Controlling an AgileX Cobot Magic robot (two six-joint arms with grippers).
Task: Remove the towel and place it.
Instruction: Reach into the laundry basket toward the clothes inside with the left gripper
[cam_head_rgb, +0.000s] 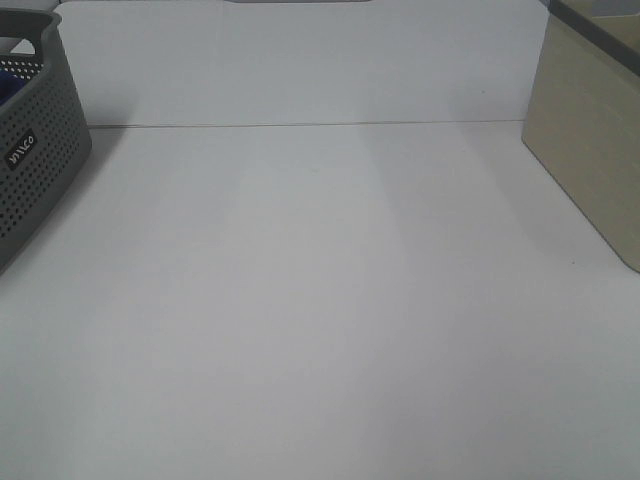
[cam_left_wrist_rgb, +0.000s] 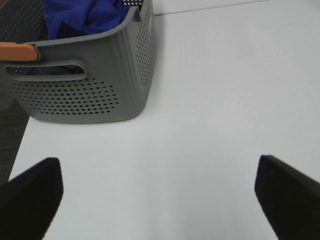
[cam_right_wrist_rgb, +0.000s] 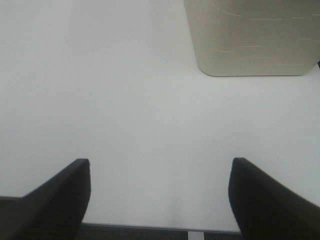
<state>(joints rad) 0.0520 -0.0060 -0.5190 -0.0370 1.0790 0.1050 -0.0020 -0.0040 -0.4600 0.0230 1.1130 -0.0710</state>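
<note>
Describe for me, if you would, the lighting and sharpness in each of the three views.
Exterior high: soft, even light, faint pale bands across the table. Left wrist: the basket and blue towel are sharp; the left end effector is dark and blurred. Right wrist: the table glares nearly white, the beige box looks soft, the right end effector featureless black.

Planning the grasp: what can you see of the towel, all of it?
The towel is deep royal blue, soft and plush-looking. It lies crumpled in a loose heap inside the grey perforated basket, folds bunched to about rim height against its walls. Only the top shows; the basket walls and the frame edge hide the rest, and no tag can be made out. Nothing but the basket is seen touching it.
</note>
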